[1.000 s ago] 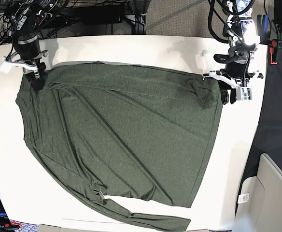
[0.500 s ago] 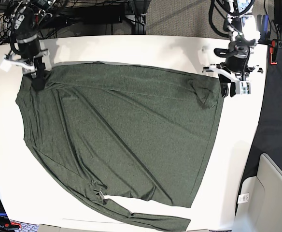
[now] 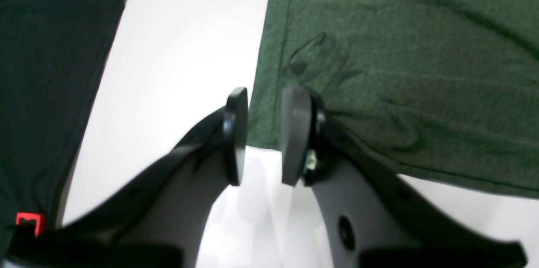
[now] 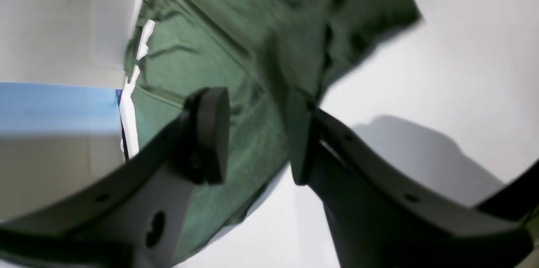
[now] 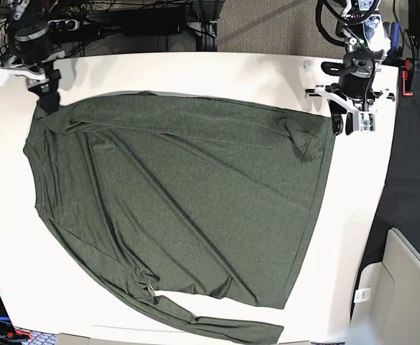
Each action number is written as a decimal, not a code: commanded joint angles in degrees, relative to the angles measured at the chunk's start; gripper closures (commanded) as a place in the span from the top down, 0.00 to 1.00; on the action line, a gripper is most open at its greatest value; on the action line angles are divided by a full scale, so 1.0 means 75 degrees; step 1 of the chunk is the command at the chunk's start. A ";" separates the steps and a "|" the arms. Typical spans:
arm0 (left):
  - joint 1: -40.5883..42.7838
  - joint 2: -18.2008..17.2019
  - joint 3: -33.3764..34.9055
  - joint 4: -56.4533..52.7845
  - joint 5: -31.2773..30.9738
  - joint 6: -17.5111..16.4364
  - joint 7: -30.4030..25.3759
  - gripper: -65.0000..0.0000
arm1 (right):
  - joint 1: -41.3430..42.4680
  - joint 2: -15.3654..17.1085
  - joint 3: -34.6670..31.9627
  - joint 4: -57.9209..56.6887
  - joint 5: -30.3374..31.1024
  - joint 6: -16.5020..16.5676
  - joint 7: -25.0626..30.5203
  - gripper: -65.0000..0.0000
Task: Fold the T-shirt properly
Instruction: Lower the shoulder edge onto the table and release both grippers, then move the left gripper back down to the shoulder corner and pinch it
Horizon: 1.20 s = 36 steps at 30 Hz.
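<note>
The dark olive-green T-shirt (image 5: 188,194) lies spread on the white table (image 5: 210,72), one long sleeve trailing to the front edge (image 5: 224,327). My left gripper (image 5: 343,123) hangs at the shirt's far right corner. In the left wrist view (image 3: 265,108) its jaws stand a narrow gap apart, and the flat hemmed corner (image 3: 379,70) lies just beyond the pads. My right gripper (image 5: 48,97) is at the shirt's far left corner. In the blurred right wrist view (image 4: 257,116) its jaws are apart over wrinkled fabric (image 4: 219,41), and a raised fold reaches one finger (image 4: 299,133).
A black cloth (image 5: 415,180) covers the surface to the right of the table. A beige bin (image 5: 404,287) stands at the front right. Cables and equipment (image 5: 145,18) line the back edge. A red clip (image 5: 408,75) sits near the left arm.
Both arms have moved toward the table's back edge. The arm on the left of the base view went up and left, and the shirt's corner there has stretched after it.
</note>
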 commanded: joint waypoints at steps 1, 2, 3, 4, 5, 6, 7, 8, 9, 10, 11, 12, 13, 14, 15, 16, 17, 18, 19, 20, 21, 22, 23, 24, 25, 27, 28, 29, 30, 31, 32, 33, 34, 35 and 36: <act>0.0018 -0.0062 -0.0029 0.0176 -0.0006 0.0033 -0.0143 0.22 | -0.0067 0.0169 0.0245 0.0150 0.0140 0.0012 0.0129 0.36; 0.0018 -0.0062 -0.0029 0.0176 -0.0006 0.0033 -0.0119 0.22 | -0.0067 0.0215 0.0362 0.0150 0.0116 0.0012 0.0129 0.36; 0.0018 -0.0062 -0.0029 0.0164 -0.0006 0.0033 -0.0119 0.22 | -0.0067 0.0274 0.0480 0.0150 0.0116 0.0012 0.0129 0.37; 0.0018 -0.0062 -0.0029 0.0152 -0.0006 0.0033 -0.0108 0.23 | -0.0067 0.0321 0.0573 0.0150 0.0128 0.0012 0.0129 0.37; 0.0018 -0.0062 -0.0017 0.0152 -0.0006 0.0033 -0.0108 0.24 | -0.0079 0.0333 0.0620 0.0150 0.0116 0.0012 0.0129 0.37; 0.0029 -0.0062 -0.0017 0.0152 -0.0006 0.0021 -0.0096 0.25 | -0.0079 0.0333 0.0655 0.0150 0.0105 0.0012 0.0129 0.37; 0.0029 -0.0062 -0.0005 0.0152 -0.0006 0.0021 0.0010 0.28 | -0.0114 0.0333 0.0679 0.0150 0.0105 0.0012 0.0129 0.37; 0.0029 -0.0121 0.0006 0.0152 -0.0006 0.0021 0.0232 0.30 | -0.0149 0.0356 0.0702 0.0150 0.0105 0.0012 0.0129 0.37; 0.0029 -0.0227 0.0030 0.0152 -0.0006 0.0021 0.0455 0.31 | -0.0173 0.0356 0.0702 0.0150 0.0105 0.0012 0.0129 0.37; 0.0029 -0.0309 0.0041 0.0152 -0.0029 0.0021 0.0725 0.33 | -0.0173 0.0356 0.0714 0.0150 0.0105 0.0012 0.0129 0.37; 0.0029 -0.0344 0.0041 0.0152 -0.0029 0.0021 0.0936 0.34 | -0.0173 0.0356 0.0714 0.0150 0.0105 0.0012 0.0129 0.37; 0.0029 -0.0356 0.0041 0.0141 -0.0029 0.0021 0.1100 0.35 | -0.0185 0.0356 0.0714 0.0150 0.0116 0.0012 0.0129 0.37; 0.0029 -0.0356 0.0041 0.0129 -0.0018 0.0009 0.1182 0.35 | -0.0185 0.0356 0.0714 0.0150 0.0116 0.0012 0.0129 0.37; 0.0029 -0.0356 0.0041 0.0129 -0.0018 0.0009 0.1182 0.35 | -0.0185 0.0356 0.0714 0.0150 0.0128 0.0012 0.0129 0.37; 0.0029 -0.0356 0.0030 0.0141 -0.0018 0.0009 0.1182 0.35 | -0.0185 0.0356 0.0714 0.0150 0.0128 0.0012 0.0129 0.37; 0.0018 -0.0356 0.0018 0.0152 -0.0018 0.0009 0.1240 0.35 | -0.0173 0.0356 0.0714 0.0150 0.0116 0.0012 0.0129 0.37; 0.0018 -0.0356 0.0030 0.0152 -0.0018 0.0009 0.1240 0.35 | -0.0173 0.0356 0.0702 0.0150 0.0116 0.0012 0.0129 0.37; 0.0029 -0.0356 0.0041 0.0129 -0.0018 0.0009 0.1229 0.35 | -0.0173 0.0344 0.0702 0.0150 0.0116 0.0012 0.0129 0.37; 0.0076 -0.0356 0.0041 0.0117 -0.0006 0.0009 0.1182 0.35 | -0.0173 0.0344 0.0702 0.0150 0.0116 0.0012 0.0129 0.37; 0.0123 -0.0356 0.0041 0.0117 0.0006 0.0009 0.1170 0.35 | -0.0173 0.0344 0.0702 0.0150 0.0116 0.0012 0.0129 0.37; 0.0135 -0.0356 0.0041 0.0117 0.0006 0.0009 0.1170 0.35 | -0.0173 0.0333 0.0702 0.0150 0.0116 0.0012 0.0129 0.37; 0.0135 -0.0356 0.0041 0.0117 0.0041 0.0021 0.1170 0.35 | -0.0173 0.0333 0.0702 0.0150 0.0116 0.0012 0.0129 0.37; 0.0135 -0.0356 0.0053 0.0117 0.0229 0.0021 0.1170 0.35 | -0.0173 0.0333 0.0702 0.0150 0.0116 0.0012 0.0129 0.37; 0.0135 -0.0356 0.0053 0.0117 0.0428 0.0021 0.1170 0.35 | -0.0173 0.0333 0.0702 0.0150 0.0116 0.0012 0.0129 0.37; 0.0135 -0.0356 0.0065 0.0117 0.0686 0.0021 0.1147 0.35 | -0.0173 0.0333 0.0702 0.0150 0.0116 0.0012 0.0129 0.37; 0.0123 -0.0367 0.0358 0.0106 0.1072 0.0021 0.0936 0.35 | -0.0173 0.0333 0.0702 0.0150 0.0116 0.0012 0.0129 0.37; 0.0123 -0.0402 0.0510 0.0106 0.1283 0.0021 0.0736 0.35 | -0.0173 0.0333 0.0702 0.0150 0.0116 0.0012 0.0129 0.37; 0.0194 -0.0496 0.0721 0.0106 0.1588 0.0021 0.0502 0.35 | -0.0173 0.0333 0.0702 0.0150 0.0116 0.0012 0.0129 0.37; 0.0346 -0.0531 0.0932 0.0106 0.1834 0.0021 0.0303 0.35 | -0.0173 0.0333 0.0702 0.0150 0.0128 0.0012 0.0129 0.37; 0.0451 -0.0531 0.1050 0.0106 0.1940 0.0021 0.0197 0.35 | -0.0173 0.0333 0.0702 0.0150 0.0128 0.0012 0.0129 0.37; 0.0522 -0.0531 0.1132 0.0106 0.1963 0.0033 0.0139 0.35 | -0.0173 0.0333 0.0702 0.0150 0.0128 0.0012 0.0129 0.37; 0.0545 -0.0520 0.1178 0.0094 0.1940 0.0033 0.0162 0.35 | -0.0173 0.0333 0.0691 0.0150 0.0128 0.0012 0.0129 0.37; 0.0545 -0.0484 0.1178 0.0094 0.1834 0.0033 0.0197 0.35 | -0.0173 0.0333 0.0691 0.0150 0.0128 0.0012 0.0129 0.37; 0.0545 -0.0379 0.1143 0.0094 0.1647 0.0033 0.0256 0.35 | -0.0173 0.0333 0.0691 0.0150 0.0128 0.0012 0.0129 0.37; 0.0533 -0.0250 0.1050 0.0094 0.1354 0.0033 0.0361 0.35 | -0.0173 0.0333 0.0691 0.0150 0.0128 0.0012 0.0129 0.37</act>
